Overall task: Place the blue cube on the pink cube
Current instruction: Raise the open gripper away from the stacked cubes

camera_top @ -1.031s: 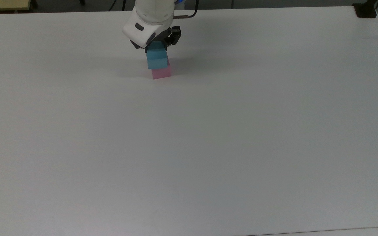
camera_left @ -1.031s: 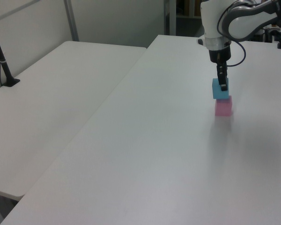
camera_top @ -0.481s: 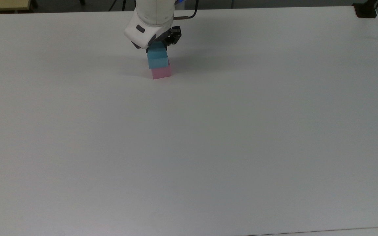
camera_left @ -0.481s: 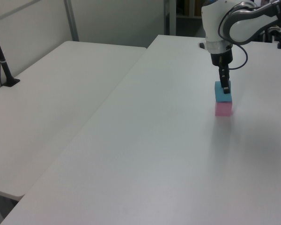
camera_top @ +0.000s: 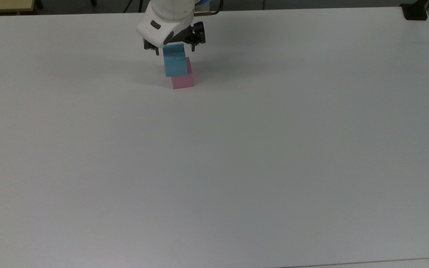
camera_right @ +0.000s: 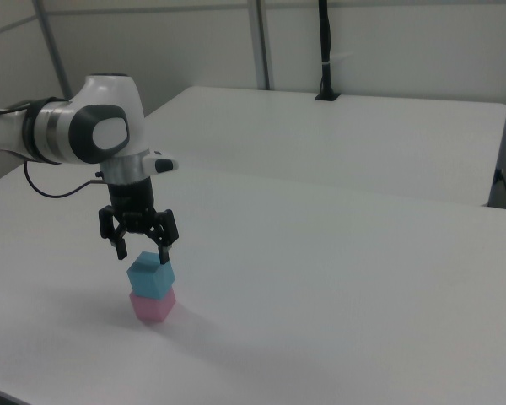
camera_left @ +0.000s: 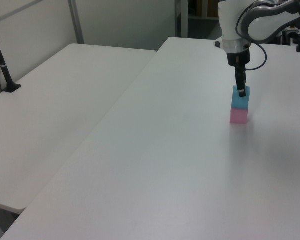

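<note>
A broad white table (camera_top: 237, 156) fills the scene. At its far edge in the top view the gripper (camera_right: 141, 251) hangs with fingers spread wide, gripping nothing. Directly beneath it the blue cube (camera_right: 150, 277) sits atop the pink cube (camera_right: 153, 305).

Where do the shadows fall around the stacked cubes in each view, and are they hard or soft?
Top view: soft grey patches on the table on both sides of the pink cube. Left view: a faint smudge below the stack. Right view: a soft shadow trailing toward the right view's right from the pink cube.
</note>
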